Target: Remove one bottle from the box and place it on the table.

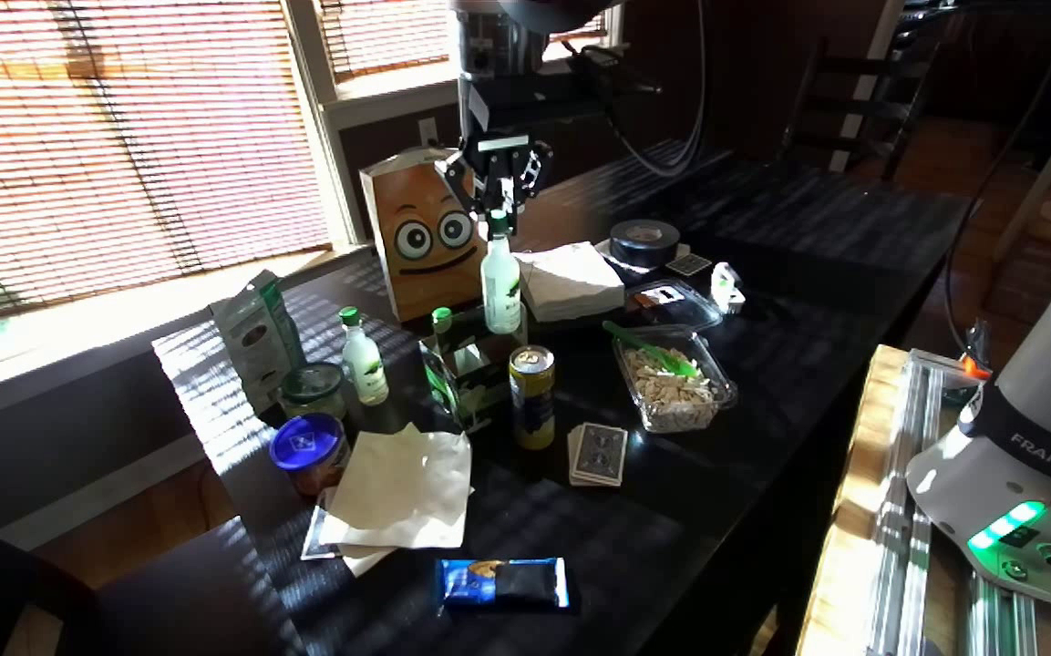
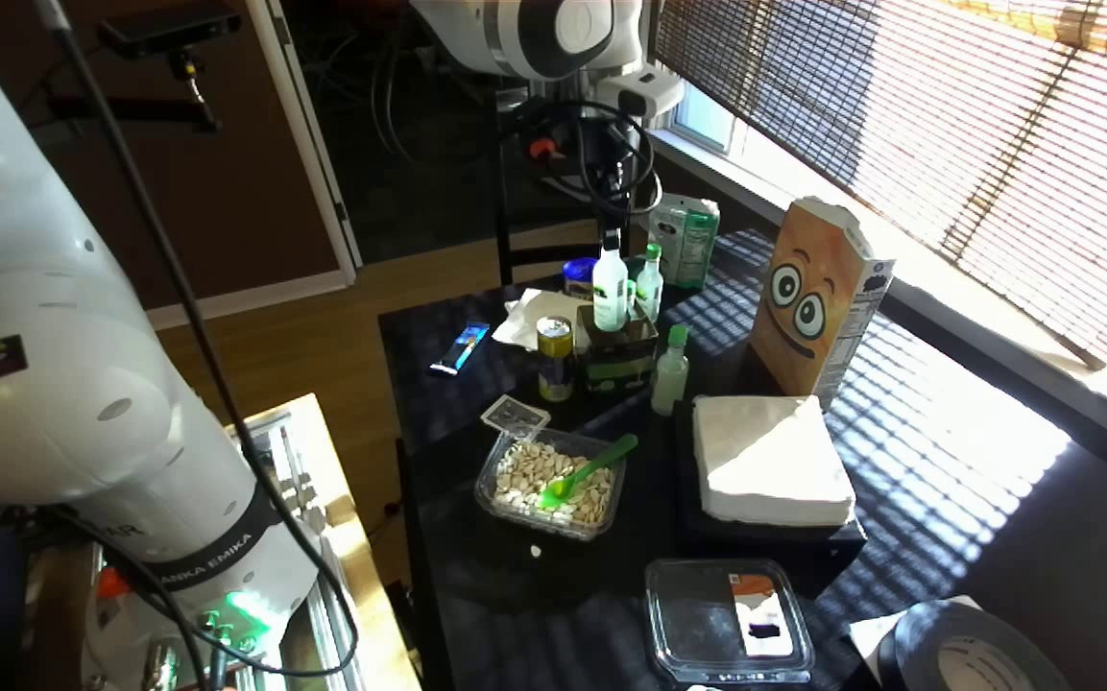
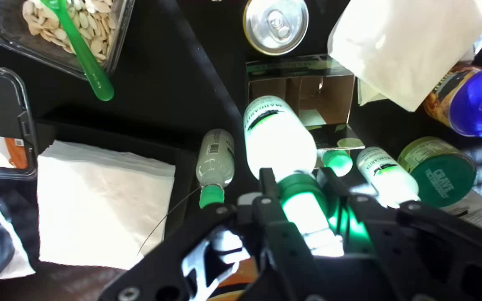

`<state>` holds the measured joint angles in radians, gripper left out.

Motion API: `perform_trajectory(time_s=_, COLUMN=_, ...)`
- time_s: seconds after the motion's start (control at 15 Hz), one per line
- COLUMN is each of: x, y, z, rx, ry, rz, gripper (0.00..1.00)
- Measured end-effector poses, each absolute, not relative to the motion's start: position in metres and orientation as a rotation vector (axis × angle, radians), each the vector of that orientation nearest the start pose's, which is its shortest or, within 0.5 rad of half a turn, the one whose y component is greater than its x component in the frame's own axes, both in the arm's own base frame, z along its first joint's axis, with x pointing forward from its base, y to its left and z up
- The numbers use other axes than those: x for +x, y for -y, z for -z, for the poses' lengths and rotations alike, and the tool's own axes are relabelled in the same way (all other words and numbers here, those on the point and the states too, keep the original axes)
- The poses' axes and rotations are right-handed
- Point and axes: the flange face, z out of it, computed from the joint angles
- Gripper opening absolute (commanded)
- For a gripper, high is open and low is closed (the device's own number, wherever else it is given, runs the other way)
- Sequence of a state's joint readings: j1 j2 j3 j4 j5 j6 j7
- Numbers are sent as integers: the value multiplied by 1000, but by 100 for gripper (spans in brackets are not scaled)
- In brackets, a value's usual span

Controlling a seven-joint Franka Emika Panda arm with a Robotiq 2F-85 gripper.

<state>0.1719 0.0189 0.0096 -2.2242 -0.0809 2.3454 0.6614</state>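
Observation:
My gripper is shut on the green cap of a pale bottle with a whitish label. In the wrist view the cap sits between the fingers, and the bottle hangs below. The bottle is close to upright, raised at the low dark box; its base overlaps the box opening in an exterior view. The box has cardboard compartments and holds another green-capped bottle. Similar bottles stand on the dark table on both sides of the box: one and another.
A yellow can stands close beside the box. Nearby are a seed tub, white napkins, paper, a blue-lidded can and a green-lidded jar. The tall cartoon-eyed carton stands behind.

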Motion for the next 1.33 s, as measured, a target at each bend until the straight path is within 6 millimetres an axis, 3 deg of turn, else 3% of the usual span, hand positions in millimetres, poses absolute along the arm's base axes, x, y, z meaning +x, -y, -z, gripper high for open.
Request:
perform_trajectory(time_s=0.2, x=528, y=-78, z=-389, rx=-3047, ry=-728, rz=209, gripper=7)
perform_trajectory(time_s=0.47, x=520, y=-62, z=-385, rx=-3003, ry=-813, rz=168, gripper=7)
perform_trajectory(time_s=0.8, x=505, y=-52, z=-360, rx=-2958, ry=-891, rz=85, gripper=7)
perform_trajectory(time_s=1.33, x=479, y=-25, z=-312, rx=-2911, ry=-1002, rz=93, gripper=7)
